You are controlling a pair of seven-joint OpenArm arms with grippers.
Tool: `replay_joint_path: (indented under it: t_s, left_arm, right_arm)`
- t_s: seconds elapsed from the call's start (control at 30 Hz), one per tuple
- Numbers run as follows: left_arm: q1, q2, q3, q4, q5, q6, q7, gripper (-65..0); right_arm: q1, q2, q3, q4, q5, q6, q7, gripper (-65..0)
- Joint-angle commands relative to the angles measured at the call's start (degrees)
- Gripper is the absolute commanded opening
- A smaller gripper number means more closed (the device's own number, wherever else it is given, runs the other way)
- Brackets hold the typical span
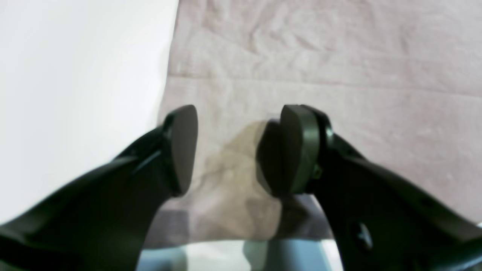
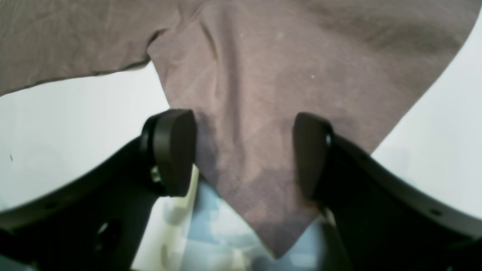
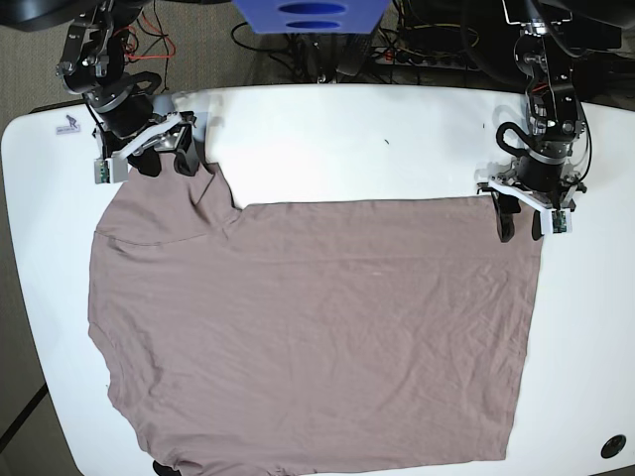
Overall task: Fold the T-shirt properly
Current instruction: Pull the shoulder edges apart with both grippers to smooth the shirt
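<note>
T-shirt (image 3: 317, 337) spread flat across white table (image 3: 327, 139), far corners straddled by left gripper (image 1: 229, 150) and right gripper (image 2: 244, 154), both jaws wide apart and gripping nothing yet, risking thin fabric slipping or bunching on an uneven pinch.

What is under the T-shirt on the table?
Around the T-shirt only the white table shows, so the table lies under it. Whether anything else lies beneath cannot be seen: the fabric covers that area completely.
</note>
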Motion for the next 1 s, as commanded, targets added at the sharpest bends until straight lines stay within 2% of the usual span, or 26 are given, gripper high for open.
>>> replay_joint_path:
  t_s: [0.0,0.47,0.67,0.73,0.97]
  left_arm:
    - [0.22,-0.85,-0.96,0.68,-0.07,0.20,-0.57,-31.8]
    - [0.30,-0.89,-1.38,-1.59,-0.07,0.13,-0.61,-32.0]
    - [0.50,-0.90,-1.07,-3.99,0.65,0.16,3.20,-31.7]
    - [0.90,-1.37,-1.30,-5.58,1.04,0.04,6.45,-31.0]
    - [1.89,-1.54,-1.18,-6.43,1.09,0.01,7.83,-30.7]
  right_arm:
    - [-0.27,0.40,0.28,1.00,0.92,0.43,1.02,-25.1]
    - [0.18,1.02,0.12,0.73,0.08,0.17,0.29,-25.0]
    - [0.14,1.00,0.10,0.82,0.03,0.16,-0.05,-25.0]
    - [-0.62,0.69,-0.04,0.77,-0.25,0.42,-0.61,-25.0]
    - [-0.71,0.53,0.01,0.77,-0.22,0.42,-0.79,-25.0]
